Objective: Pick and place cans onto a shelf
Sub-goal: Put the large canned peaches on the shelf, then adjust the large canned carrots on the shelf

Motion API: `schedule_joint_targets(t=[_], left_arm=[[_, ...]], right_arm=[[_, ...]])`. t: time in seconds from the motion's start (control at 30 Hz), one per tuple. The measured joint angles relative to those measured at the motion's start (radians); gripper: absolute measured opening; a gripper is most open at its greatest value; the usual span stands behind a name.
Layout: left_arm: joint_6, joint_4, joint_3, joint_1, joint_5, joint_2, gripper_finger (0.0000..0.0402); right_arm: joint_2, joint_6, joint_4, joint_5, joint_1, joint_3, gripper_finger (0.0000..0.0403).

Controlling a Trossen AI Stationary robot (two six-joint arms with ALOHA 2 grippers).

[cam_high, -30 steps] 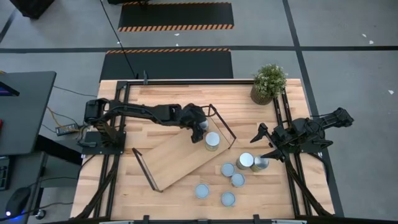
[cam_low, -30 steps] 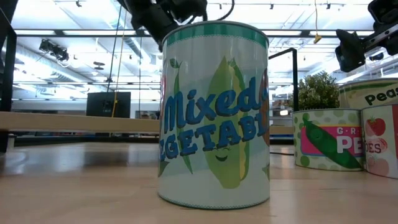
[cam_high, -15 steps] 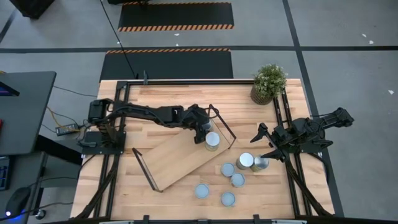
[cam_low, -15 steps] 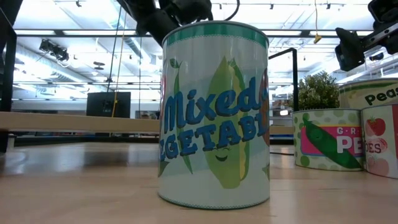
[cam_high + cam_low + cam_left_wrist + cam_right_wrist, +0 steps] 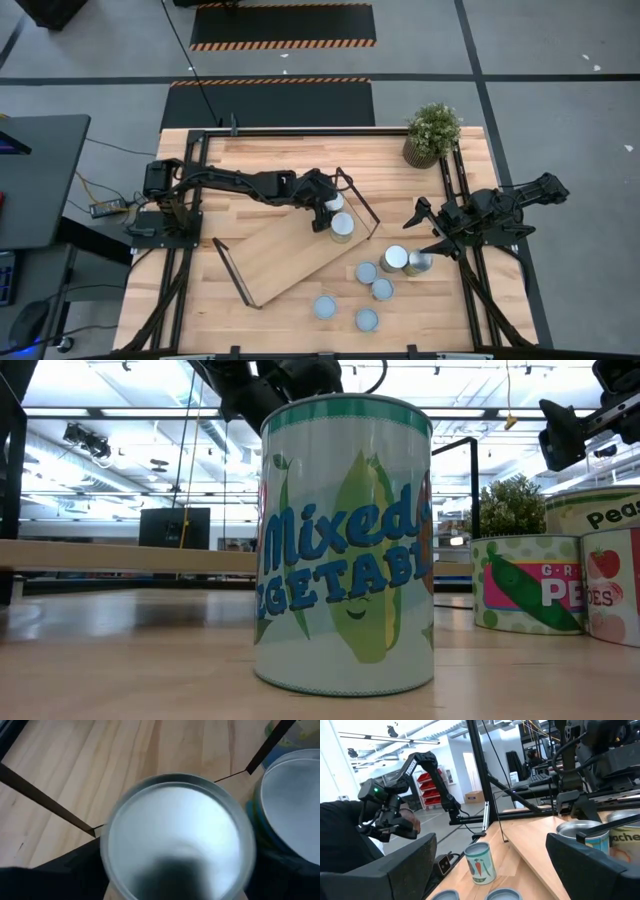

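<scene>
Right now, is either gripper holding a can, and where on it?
The right gripper is open and holds nothing. The left gripper has its fingers either side of a can over the shelf; whether it grips cannot be told.

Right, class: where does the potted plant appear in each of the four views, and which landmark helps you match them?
High view: potted plant at the table's upper right corner.
Low view: right of centre, behind the peas can.
Left wrist view: not in it.
Right wrist view: not in it.
Shared landmark: the shelf, lying diagonally mid-table in the high view, seen as an edge-on pale board at left in the low view.
</scene>
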Motion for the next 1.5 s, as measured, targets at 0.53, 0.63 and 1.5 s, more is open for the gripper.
schedule_joint_targets(t=[0.53,0.63,1.5], left_arm=[[0.041,-0.052,0.003,0.000,-0.019,-0.098,0.0394],[0.041,-0.067,0.002,-0.004,-0.018,-0.126,0.0394],[0.121,-0.060,0.003,-0.332,-0.424,-0.143,0.0389]], right_arm=[[0.000,0.000,0.000,0.000,0.000,0.000,0.0383],[0.000,0.000,0.000,0.000,0.000,0.000,0.0383],[0.000,0.000,0.000,0.000,0.000,0.000,0.0383]])
